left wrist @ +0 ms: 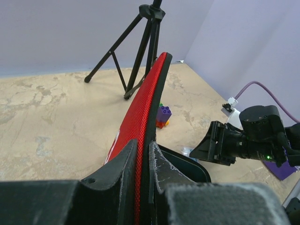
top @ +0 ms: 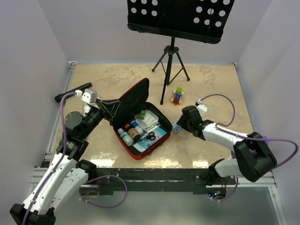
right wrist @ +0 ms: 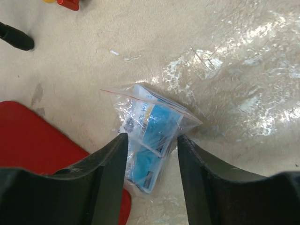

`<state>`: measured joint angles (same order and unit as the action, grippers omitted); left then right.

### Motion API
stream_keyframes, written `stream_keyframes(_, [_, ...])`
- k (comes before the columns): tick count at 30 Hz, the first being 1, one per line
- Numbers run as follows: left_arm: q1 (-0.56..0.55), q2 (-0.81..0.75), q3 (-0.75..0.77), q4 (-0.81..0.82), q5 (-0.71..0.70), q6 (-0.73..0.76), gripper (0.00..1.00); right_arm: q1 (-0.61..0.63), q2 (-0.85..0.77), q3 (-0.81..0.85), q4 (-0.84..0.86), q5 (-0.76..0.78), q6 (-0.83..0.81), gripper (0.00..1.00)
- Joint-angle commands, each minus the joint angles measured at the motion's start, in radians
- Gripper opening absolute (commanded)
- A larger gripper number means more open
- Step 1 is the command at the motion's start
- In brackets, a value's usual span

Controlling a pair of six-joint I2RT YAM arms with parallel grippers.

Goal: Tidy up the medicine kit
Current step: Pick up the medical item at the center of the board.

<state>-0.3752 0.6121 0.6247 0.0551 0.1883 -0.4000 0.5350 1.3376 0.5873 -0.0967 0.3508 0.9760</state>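
On table point(top: 211, 84), medicine kit point(top: 139, 156) diagonal, lid point(top: 136, 93) raised far-left.

Beige marbled desk point(top: 211, 79), and here's the red medicine kit point(top: 133, 97) sitting open at centre. Just off its right side, a clear bag point(right wrist: 150, 136) with a blue packet lies flat. Farther back stand a black tripod point(top: 171, 65) and stacked toy blocks point(top: 177, 95). A black flashlight point(top: 72, 92) is by the left edge.

music stand point(top: 180, 16): top cut off
zip bag point(right wrist: 154, 124): print blurred, lower end behind jaws
bottles point(top: 129, 132): labels too small to read
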Motion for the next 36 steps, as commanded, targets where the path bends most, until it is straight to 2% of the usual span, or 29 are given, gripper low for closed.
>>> stream_keyframes(1, [0.009,0.002,-0.014,-0.087,-0.029,0.015,0.00,-0.007,0.032,0.037,0.089,-0.036,-0.042,0.46])
stream_keyframes(5, [0.009,0.003,-0.011,-0.087,-0.023,0.013,0.00,-0.007,0.023,0.032,0.091,-0.046,-0.042,0.24])
stream_keyframes(8, [0.009,0.011,-0.006,-0.081,-0.007,0.007,0.00,-0.007,-0.049,0.034,0.066,-0.032,-0.040,0.03])
stream_keyframes(9, [0.009,0.015,-0.006,-0.078,-0.003,0.004,0.00,-0.007,-0.087,0.040,0.052,-0.026,-0.039,0.00])
stream_keyframes(15, [0.009,0.037,0.001,-0.072,0.020,-0.008,0.00,-0.003,-0.329,0.132,-0.061,0.016,-0.086,0.00])
stream_keyframes(17, [0.009,0.046,0.003,-0.037,0.039,-0.017,0.00,0.011,-0.424,0.137,-0.005,-0.021,-0.127,0.00])
stream_keyframes(20, [0.009,0.066,0.010,-0.023,0.068,-0.049,0.00,0.046,-0.509,0.117,0.190,-0.160,-0.241,0.00])
stream_keyframes(22, [0.009,0.089,0.020,-0.020,0.088,-0.072,0.00,0.106,-0.490,0.144,0.253,-0.158,-0.304,0.00])
stream_keyframes(28, [0.009,0.110,0.035,-0.032,0.080,-0.106,0.00,0.330,-0.341,0.230,0.452,-0.006,-0.505,0.00])
stream_keyframes(30, [0.009,0.109,0.036,-0.037,0.077,-0.109,0.00,0.374,-0.305,0.224,0.555,0.025,-0.563,0.00])
stream_keyframes(36, [0.009,0.118,0.058,-0.054,0.071,-0.097,0.00,0.453,-0.169,0.273,0.698,0.034,-0.692,0.00])
